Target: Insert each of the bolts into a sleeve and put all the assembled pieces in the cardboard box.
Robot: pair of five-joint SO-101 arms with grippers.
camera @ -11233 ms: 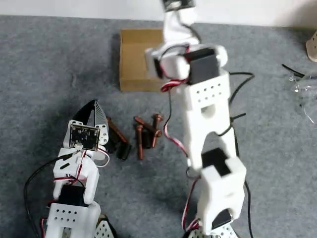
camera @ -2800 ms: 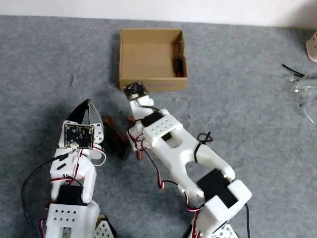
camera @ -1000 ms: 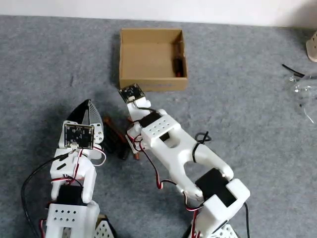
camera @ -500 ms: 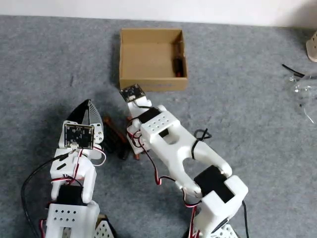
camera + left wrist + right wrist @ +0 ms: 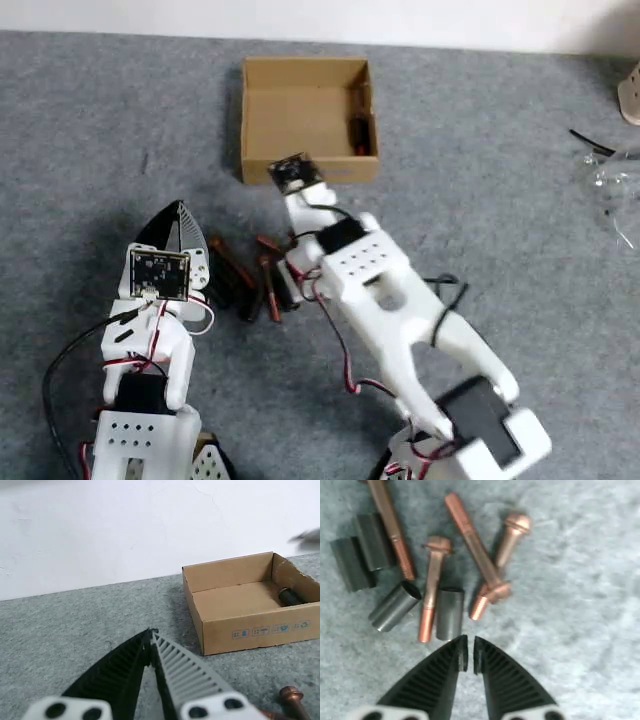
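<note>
bolts [image 5: 434, 587]: four, copper, loose on the grey worktop [image 5: 520, 250], mixed with four dark sleeves [image 5: 450, 613]; none joined yet.
cardboard box [image 5: 300, 110]: behind the pile, one assembled piece [image 5: 360, 130] inside by its wall.
right pincer [image 5: 468, 655]: all but closed, thin slit, grips nothing.
left pincer [image 5: 151, 636]: closed, tips touching, empty, beside the pile.
why: the pile probably sits between the arms so both can reach it; the right arm looks lined up for a pick and must open first.
relation: one sleeve lies just beyond the right pincer's tips, apart, with bolts on either side.
</note>
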